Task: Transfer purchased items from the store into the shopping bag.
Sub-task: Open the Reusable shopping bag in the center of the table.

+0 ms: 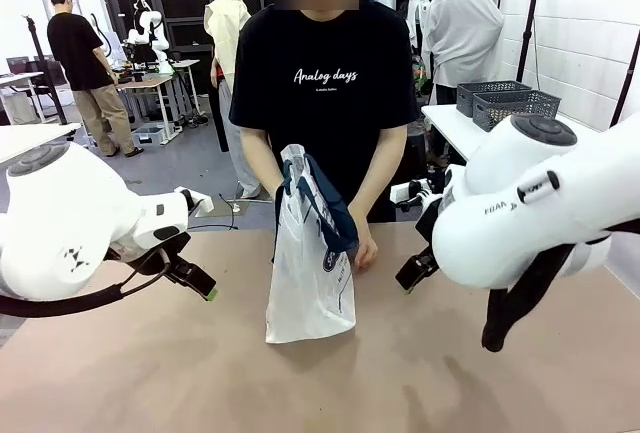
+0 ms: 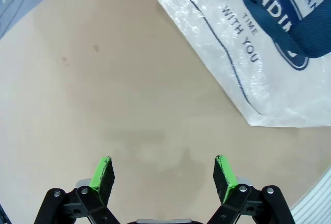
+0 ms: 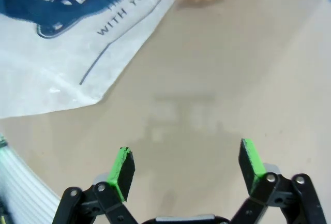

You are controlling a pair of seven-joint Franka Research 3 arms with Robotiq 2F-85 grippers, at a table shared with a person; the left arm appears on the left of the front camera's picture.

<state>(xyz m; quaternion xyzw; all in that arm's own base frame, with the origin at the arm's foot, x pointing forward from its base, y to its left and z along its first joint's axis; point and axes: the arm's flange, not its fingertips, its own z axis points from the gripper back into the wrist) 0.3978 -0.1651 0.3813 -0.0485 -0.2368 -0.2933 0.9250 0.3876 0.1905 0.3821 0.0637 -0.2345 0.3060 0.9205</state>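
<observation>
In the front view both arms flank the shopping bag (image 1: pixel 305 293), which stands upright on the bench (image 1: pixel 150 373) under a person's hands. The left gripper (image 1: pixel 197 282) hangs just above the bench with the bag off to its inner side, clear of it. The right gripper (image 1: pixel 414 271) hangs on the other side, and one of the person's hands (image 1: pixel 364 251) lies between it and the bag. Both grippers are released and carry nothing. Far behind the right gripper, on another table, sit two dark grey lattice baskets (image 1: pixel 505 103). I cannot tell whether either is the store.

In the left wrist view the green pads (image 2: pixel 103 175) stand wide apart over bare bench, and the bag's printed corner lies ahead and to the right.

In the right wrist view the pads (image 3: pixel 123 169) are equally spread. The bag lies ahead and to the left, with the person's fingertips straight ahead at its edge.

The likely trouble is the bag itself. It is thin and limp, its navy handles (image 1: pixel 325 203) droop over the mouth, and it looks to stand only because it is held, so a drop could miss or fold it over. The hand beside the bag also stands in the right gripper's way. Both arms reaching inward at once could crowd each other.
</observation>
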